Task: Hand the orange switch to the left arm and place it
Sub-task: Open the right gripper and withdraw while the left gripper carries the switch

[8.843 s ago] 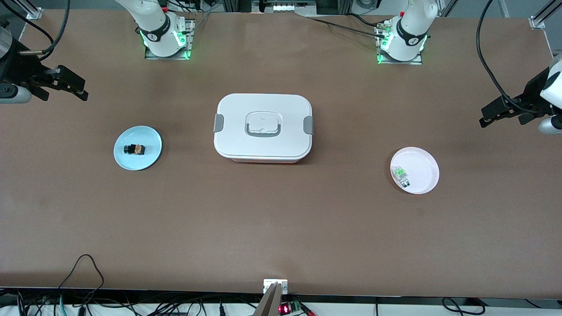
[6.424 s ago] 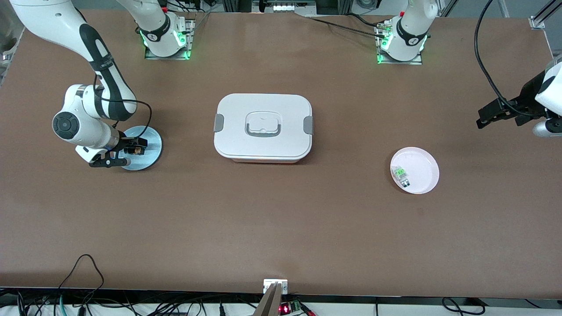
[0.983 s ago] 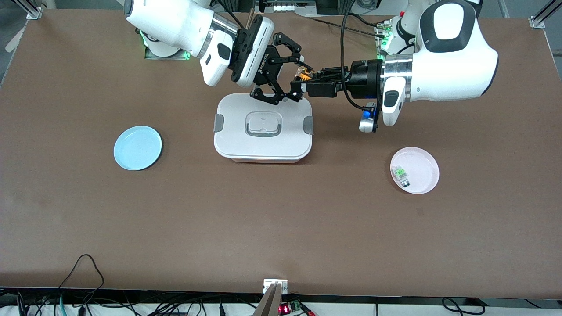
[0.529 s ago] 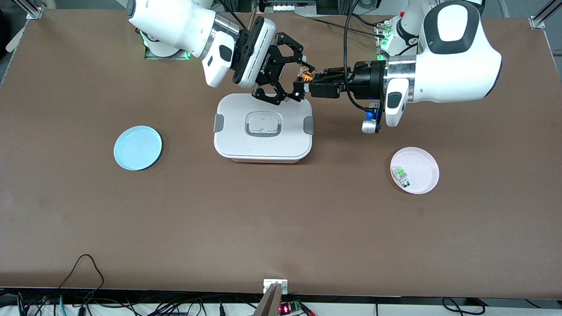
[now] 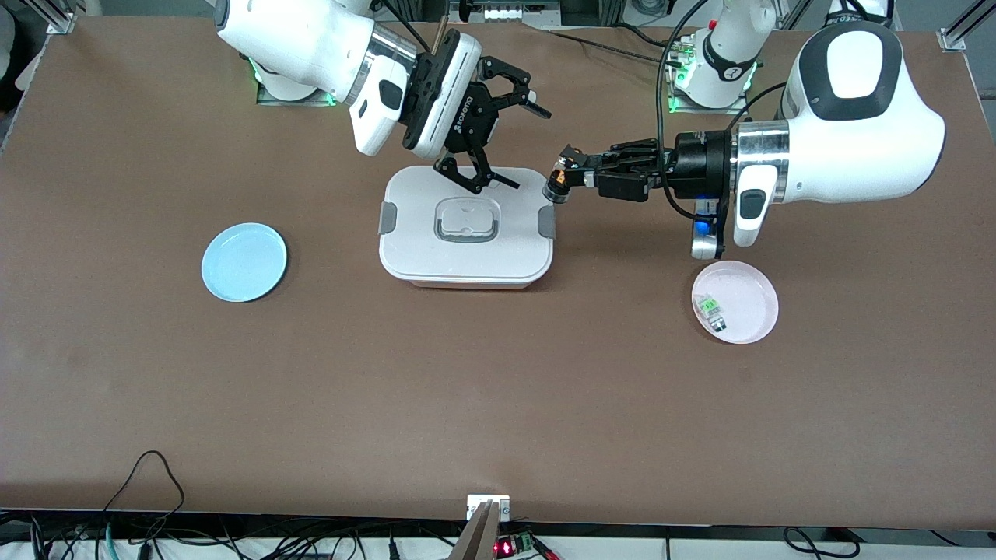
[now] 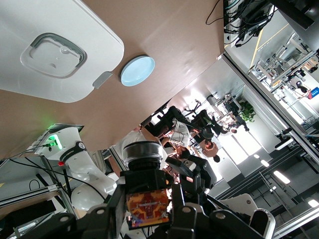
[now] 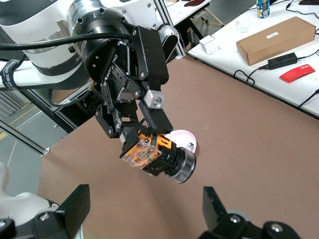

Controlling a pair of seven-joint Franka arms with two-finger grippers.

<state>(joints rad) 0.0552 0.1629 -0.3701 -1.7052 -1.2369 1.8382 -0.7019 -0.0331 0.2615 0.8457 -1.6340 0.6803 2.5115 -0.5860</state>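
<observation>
The orange switch (image 5: pixel 559 185), a black cylinder with an orange part, is held in the air by my shut left gripper (image 5: pixel 565 173), over the corner of the white box (image 5: pixel 465 233) at the left arm's end. In the left wrist view the switch (image 6: pixel 148 208) sits between the fingers (image 6: pixel 182 219). My right gripper (image 5: pixel 527 149) is open and empty over the box's edge nearest the robots, apart from the switch. In the right wrist view its spread fingers (image 7: pixel 75 204) frame the left gripper (image 7: pixel 142 137) holding the switch (image 7: pixel 157 155).
An empty light-blue plate (image 5: pixel 243 262) lies toward the right arm's end. A pink plate (image 5: pixel 747 311) holding a small green-and-clear component (image 5: pixel 710 309) lies toward the left arm's end, under the left arm's wrist. Cables run along the table's edges.
The left gripper has pulled away from the right gripper with the switch, toward the left arm's end and a little lower. The right gripper has stayed open and drawn back slightly.
</observation>
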